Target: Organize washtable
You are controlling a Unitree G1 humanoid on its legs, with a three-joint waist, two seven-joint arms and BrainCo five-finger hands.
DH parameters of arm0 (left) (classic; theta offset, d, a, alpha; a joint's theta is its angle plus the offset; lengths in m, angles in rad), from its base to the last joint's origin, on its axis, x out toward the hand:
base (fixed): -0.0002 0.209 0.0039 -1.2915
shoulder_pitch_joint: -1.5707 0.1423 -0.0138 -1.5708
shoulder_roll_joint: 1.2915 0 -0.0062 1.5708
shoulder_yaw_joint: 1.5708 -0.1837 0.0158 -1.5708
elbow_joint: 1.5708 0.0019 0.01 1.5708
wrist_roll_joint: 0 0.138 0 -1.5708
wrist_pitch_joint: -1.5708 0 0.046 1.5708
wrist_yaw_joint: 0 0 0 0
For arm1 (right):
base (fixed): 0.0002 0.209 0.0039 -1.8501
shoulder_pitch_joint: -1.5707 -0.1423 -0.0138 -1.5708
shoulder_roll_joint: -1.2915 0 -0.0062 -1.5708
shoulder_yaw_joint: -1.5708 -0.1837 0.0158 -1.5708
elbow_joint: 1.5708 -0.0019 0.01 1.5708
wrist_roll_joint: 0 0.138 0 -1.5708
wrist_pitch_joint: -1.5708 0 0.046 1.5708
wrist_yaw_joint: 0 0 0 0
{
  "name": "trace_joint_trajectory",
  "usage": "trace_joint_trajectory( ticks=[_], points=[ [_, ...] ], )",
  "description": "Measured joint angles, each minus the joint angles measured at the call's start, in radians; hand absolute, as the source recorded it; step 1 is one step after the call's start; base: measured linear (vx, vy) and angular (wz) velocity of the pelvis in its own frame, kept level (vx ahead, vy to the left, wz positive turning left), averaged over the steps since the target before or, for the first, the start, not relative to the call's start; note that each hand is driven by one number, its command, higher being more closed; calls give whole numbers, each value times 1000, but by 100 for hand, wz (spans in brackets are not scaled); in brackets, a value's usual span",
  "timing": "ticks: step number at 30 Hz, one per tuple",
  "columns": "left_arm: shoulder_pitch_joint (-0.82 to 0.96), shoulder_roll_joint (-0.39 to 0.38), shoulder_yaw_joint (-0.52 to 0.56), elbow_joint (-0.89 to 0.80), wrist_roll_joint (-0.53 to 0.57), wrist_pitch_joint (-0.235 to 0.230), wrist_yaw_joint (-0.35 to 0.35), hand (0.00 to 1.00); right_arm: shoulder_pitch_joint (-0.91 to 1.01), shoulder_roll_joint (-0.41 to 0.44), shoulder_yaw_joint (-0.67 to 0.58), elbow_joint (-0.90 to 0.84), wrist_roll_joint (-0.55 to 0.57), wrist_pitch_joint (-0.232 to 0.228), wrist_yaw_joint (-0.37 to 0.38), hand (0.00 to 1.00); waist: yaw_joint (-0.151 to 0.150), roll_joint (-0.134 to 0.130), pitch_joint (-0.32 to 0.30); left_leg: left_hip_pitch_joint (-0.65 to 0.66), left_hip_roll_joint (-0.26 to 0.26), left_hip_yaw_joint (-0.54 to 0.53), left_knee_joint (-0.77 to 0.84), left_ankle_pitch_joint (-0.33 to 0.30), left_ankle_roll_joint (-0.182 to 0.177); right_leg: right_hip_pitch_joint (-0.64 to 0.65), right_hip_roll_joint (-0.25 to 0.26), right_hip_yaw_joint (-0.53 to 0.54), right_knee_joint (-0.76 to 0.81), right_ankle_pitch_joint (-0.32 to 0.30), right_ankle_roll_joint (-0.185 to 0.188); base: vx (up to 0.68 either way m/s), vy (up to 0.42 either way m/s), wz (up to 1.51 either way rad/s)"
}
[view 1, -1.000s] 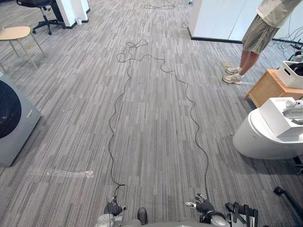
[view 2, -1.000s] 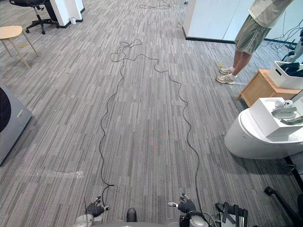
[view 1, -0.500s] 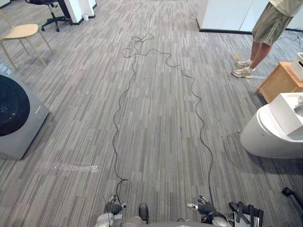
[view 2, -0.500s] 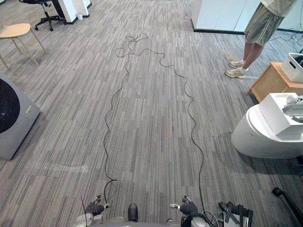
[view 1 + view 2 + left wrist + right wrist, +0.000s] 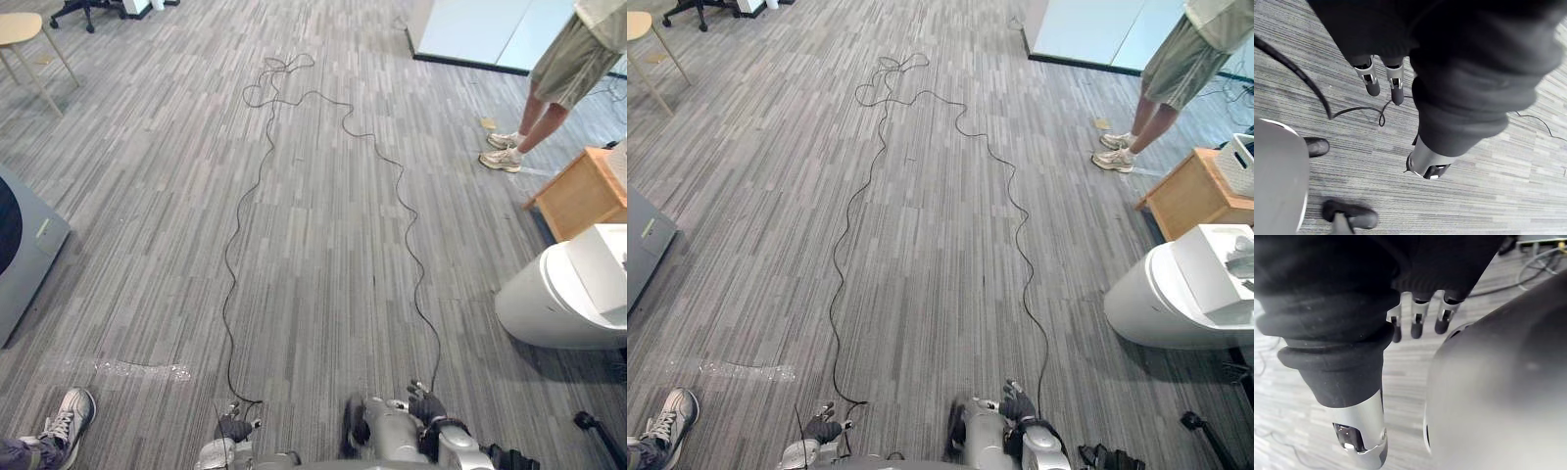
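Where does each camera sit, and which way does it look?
Left eye view: on the head, looking down at the carpet; left hand and right hand at the bottom.
Right eye view: beside it, same scene, person standing far right.
Left wrist view: on that wrist, looking past open fingers at carpet.
Right wrist view: likewise, past its own open fingers.
Both eye views share both hands.

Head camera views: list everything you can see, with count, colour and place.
Washing machine: one, grey, left edge.
Stool: one, pale wood, far left.
Washtable: one, white, right side.
Cabinet: one, tan wood, beyond the washtable.
Basket: one, white, on the cabinet.
Standing person: one, khaki shorts, far right.
Person's shoe: one, grey-white, lower left.
Left hand: open, empty, bottom edge.
Right hand: open, empty, bottom edge.
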Motion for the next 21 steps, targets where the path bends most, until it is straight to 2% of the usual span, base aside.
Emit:
trace_joint_trajectory(
  ticks=[1, 2, 3, 4, 5, 6, 7, 8, 9, 10, 11, 12, 14, 15, 16, 17, 18, 19, 20, 21],
  points=[
    [2, 1, -8, 0, 1, 0, 0, 0, 0, 2, 0, -1, 0, -2, -1, 0, -1, -6, 3, 36, -6, -24, -4, -20, -34, 1, 1, 3, -57, 54, -17, 538, -79, 75],
    [3, 1, -8, 0, 3, -1, -1, 0, 4, 6, 0, -5, 0, -1, -1, 0, -3, -14, 5, 65, -8, -49, 9, -43, -70, 3, -4, 8, -53, 85, -49, 561, -109, 90],
    [4, 2, -7, 0, 7, -2, -1, 0, 9, 8, 0, -9, 0, -1, -1, 0, -6, -22, 3, 73, -11, -65, 28, -55, -88, 8, -10, 8, -48, 103, -68, 565, -170, 102],
    [3, 1, -6, 1, 10, -2, -1, 0, 10, 11, -3, -12, -1, -1, 1, 0, -15, -27, 2, 71, -6, -81, 83, -72, -113, 11, -15, 12, -9, 165, -101, 587, -213, 83],
    [2, -4, -5, 2, 11, -3, -1, 0, 1, 0, -5, -13, -3, -2, 0, 0, -15, -12, 1, 27, 23, -80, 194, -80, -124, 27, -1, -8, 6, 132, -101, 587, -228, 67],
    [2, -18, 3, 1, 12, -1, -2, 0, 1, -11, 0, -19, -11, -3, 1, 0, -9, 20, 14, -76, 70, -47, 445, -66, -145, 76, 27, -19, -31, 108, -114, 701, -261, 15],
    [10, -39, 40, -20, 10, -2, -3, 0, -1, -21, 5, -20, -13, 0, -1, 0, 5, 53, 32, -193, 148, -7, 724, -30, -170, 148, 83, -13, -88, 95, -135, 587, -206, -18],
    [9, -42, 56, -27, 9, -3, -3, 0, -6, -24, 5, -19, -13, 2, -2, 0, 13, 61, 39, -236, 180, 9, 838, -40, -162, 189, 109, -1, -111, 86, -148, 698, -221, -48],
    [1, -35, 64, -40, 8, -3, -2, 0, -12, -19, 6, -4, -13, 18, -3, 0, 22, 51, 55, -296, 204, 25, 953, -54, -145, 279, 132, 14, -162, 73, -164, 581, -180, -44],
    [-1, -28, 64, -52, 8, -4, -3, 0, -11, -9, 6, 4, -13, 25, -4, 0, 29, 30, 66, -331, 193, 42, 956, -61, -133, 346, 134, 33, -201, 66, -162, 570, -185, -58],
    [0, -22, 64, -77, 7, -16, -3, 0, -11, 3, 6, 19, -13, 25, -4, 0, 39, 3, 72, -374, 182, 81, 890, -74, -112, 414, 126, 63, -246, 65, -161, 449, -142, -52],
    [-2, -19, 63, -85, 8, -21, -4, 0, -11, 7, 6, 25, -13, 25, -4, 0, 48, -4, 70, -402, 170, 98, 837, -80, -103, 436, 122, 79, -264, 65, -160, 541, -89, -75],
    [-14, -22, 61, -105, 7, -29, -4, 0, -22, 10, 3, 29, -14, 25, -4, 0, 62, -13, 75, -524, 98, 83, 571, -68, -108, 510, 98, 130, -332, 48, -133, 639, -10, -69],
    [-17, -23, 58, -104, 7, -29, -3, 0, -23, 10, 2, 32, -15, 25, -5, 0, 63, -11, 74, -539, 82, 66, 488, -54, -121, 523, 94, 138, -344, 43, -126, 523, 91, -58],
    [-21, -30, 53, -103, 7, -30, -3, 0, -17, 9, 0, 34, -23, 25, -5, 0, 69, 3, 70, -550, 53, 44, 297, 13, -123, 566, 89, 149, -374, 27, -100, 507, 160, -58],
    [-22, -37, 45, -101, 5, -29, -2, 0, -6, -2, -1, 35, -28, 25, -6, 0, 74, 16, 67, -560, 52, 26, 221, 93, -94, 605, 91, 164, -388, -3, -73, 510, 195, -66],
    [-22, -38, 39, -100, 3, -29, -1, 0, 3, -4, 0, 35, -31, 25, -6, 0, 83, 18, 59, -562, 52, 20, 246, 141, -67, 623, 87, 169, -385, -28, -62, 551, 267, -64],
    [-19, -37, 30, -99, 4, -27, -3, 0, 9, 0, 1, 35, -31, 25, -6, 0, 89, 17, 31, -570, 40, 16, 311, 196, -17, 636, 68, 190, -351, -77, -40, 631, 292, -49],
    [-23, -22, 17, -93, 4, -23, -3, 0, 15, 14, 2, 41, -31, 23, -6, 0, 83, -12, 14, -577, 24, 21, 363, 149, 10, 597, 41, 200, -226, -127, -15, 652, 258, -33],
    [-25, -16, 8, -89, 5, -22, -3, 0, 18, 20, 2, 42, -31, 20, -6, 0, 80, -21, 6, -573, 16, 25, 370, 128, 20, 555, 26, 200, -135, -137, 0, 653, 229, -16]
  ],
)
